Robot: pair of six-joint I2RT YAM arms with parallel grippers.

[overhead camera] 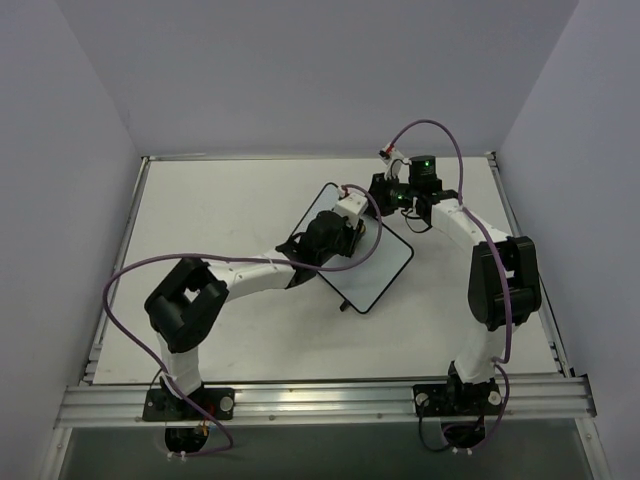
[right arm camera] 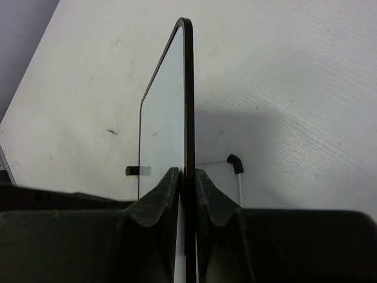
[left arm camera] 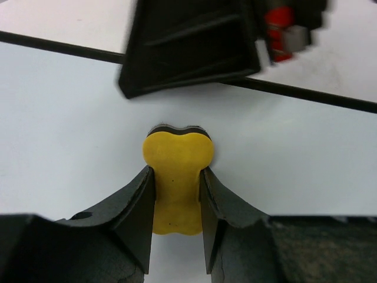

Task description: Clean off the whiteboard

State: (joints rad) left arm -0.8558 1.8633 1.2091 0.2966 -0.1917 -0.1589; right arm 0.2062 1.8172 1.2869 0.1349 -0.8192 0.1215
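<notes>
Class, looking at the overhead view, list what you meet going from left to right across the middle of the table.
left arm's elbow → whiteboard → right arm's elbow

This looks like a robotics lab, set up as a test cell rather than a home or shop. A left arm (overhead camera: 250,272) and a right arm (overhead camera: 495,290), both white and black, are bolted side by side to an aluminium rail (overhead camera: 330,400) at the near edge of a plain white table (overhead camera: 200,210). Purple cables (overhead camera: 430,122) loop loose off the arms, and small green lights (overhead camera: 427,163) glow on the right one. Bare, pale walls (overhead camera: 300,70) box the table in on three sides. A small black-framed whiteboard (overhead camera: 385,265) sits at the arms' wrists
</notes>
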